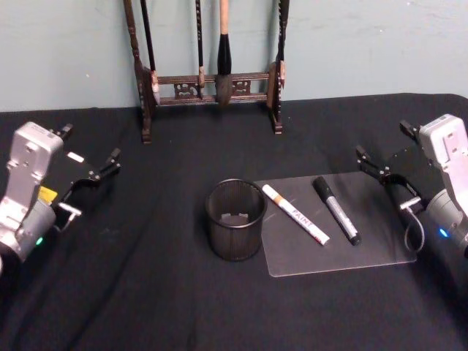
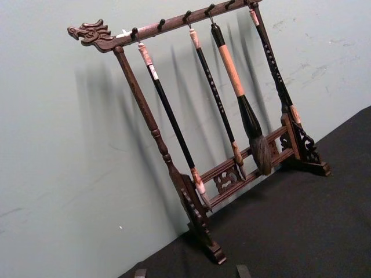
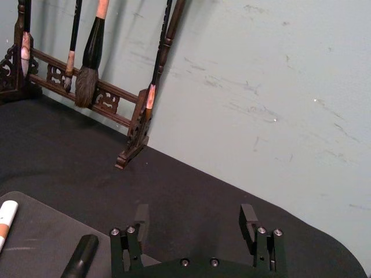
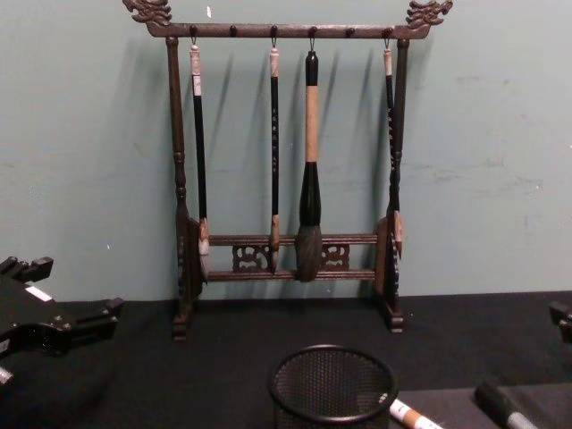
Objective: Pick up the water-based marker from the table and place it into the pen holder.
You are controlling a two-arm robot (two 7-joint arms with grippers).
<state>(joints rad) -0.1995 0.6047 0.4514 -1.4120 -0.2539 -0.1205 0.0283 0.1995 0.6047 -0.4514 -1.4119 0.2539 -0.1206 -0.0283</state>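
The left gripper (image 1: 91,175) hangs near the table's (image 1: 146,292) left edge, its fingers spread wide and holding nothing. The pen holder (image 1: 234,219) stands in the middle, with bare cloth to its left and front. Just right of it, a white marker (image 1: 296,214) and a black marker (image 1: 336,210) lie side by side on a clear mat (image 1: 344,256). The right gripper (image 1: 385,177) hangs by the right edge, its fingers spread and empty too.
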